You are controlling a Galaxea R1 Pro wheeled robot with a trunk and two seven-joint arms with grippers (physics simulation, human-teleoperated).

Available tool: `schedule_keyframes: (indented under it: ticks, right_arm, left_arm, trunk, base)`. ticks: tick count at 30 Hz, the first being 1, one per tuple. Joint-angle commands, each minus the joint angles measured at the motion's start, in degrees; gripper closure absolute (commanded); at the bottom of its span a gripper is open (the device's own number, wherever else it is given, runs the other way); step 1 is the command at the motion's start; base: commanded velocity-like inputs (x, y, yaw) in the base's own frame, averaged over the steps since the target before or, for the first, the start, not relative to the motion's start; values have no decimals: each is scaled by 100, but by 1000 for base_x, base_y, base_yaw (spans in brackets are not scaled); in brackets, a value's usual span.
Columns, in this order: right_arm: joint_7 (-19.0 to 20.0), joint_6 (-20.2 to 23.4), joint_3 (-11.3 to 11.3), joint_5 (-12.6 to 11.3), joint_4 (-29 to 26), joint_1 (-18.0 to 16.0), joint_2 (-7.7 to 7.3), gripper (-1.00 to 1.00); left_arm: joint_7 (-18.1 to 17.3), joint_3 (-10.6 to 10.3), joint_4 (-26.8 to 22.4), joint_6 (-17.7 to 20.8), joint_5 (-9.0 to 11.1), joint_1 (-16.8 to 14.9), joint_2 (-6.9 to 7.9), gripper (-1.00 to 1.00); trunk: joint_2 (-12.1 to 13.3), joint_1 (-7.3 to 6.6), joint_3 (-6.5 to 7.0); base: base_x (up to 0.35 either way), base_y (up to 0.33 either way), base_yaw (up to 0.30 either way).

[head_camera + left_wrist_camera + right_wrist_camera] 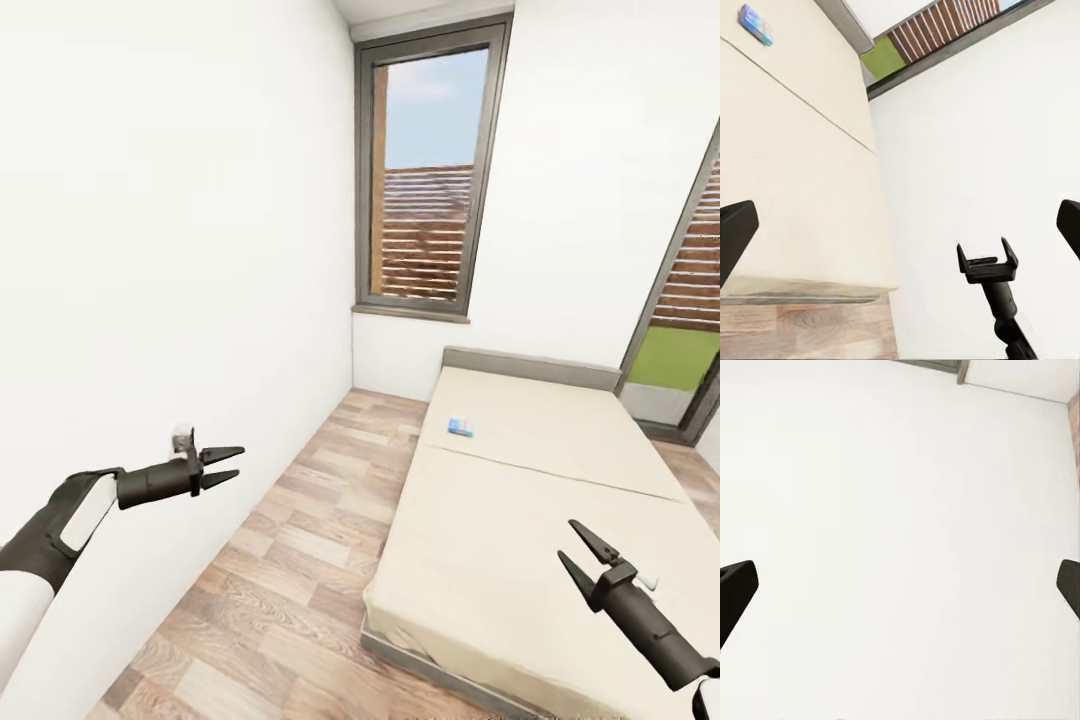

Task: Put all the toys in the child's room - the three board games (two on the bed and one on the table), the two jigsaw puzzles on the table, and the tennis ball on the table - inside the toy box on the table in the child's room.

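Matt beige bed (540, 500); wood-plank floor (290, 560) (grained, satin).

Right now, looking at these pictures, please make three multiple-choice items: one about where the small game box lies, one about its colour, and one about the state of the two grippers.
1. Where does the small board game lie?
A. on the wood floor
B. on the bed, towards the headboard
C. on the window sill

2. What is the main colour of that box?
A. blue
B. red
C. black

3. How are the left gripper and the right gripper?
A. both shut on a toy
B. only the left one holds something
C. both open and empty

Answers: 1 B, the box rests on the beige mattress in the half nearer the grey headboard. 2 A, its top shows blue. 3 C, the fingers of each stand apart with nothing between them.
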Motion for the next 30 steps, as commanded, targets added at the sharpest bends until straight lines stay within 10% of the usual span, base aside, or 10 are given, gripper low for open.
schedule_keyframes:
  ticks: [1, 30]
  right_arm:
    - [14, 34, -17, 3, 12, -8, 2, -100]
    - [98, -371, 79, 14, 15, -5, 71, -100]
  left_arm:
    - [-2, -13, 4, 22, -28, -3, 18, -100]
    - [25, 27, 24, 10, -233, 5, 6, -100]
  trunk:
    - [-14, 4, -14]
    - [-14, 4, -15]
  base:
    - [0, 0, -249]
    - [0, 0, -245]
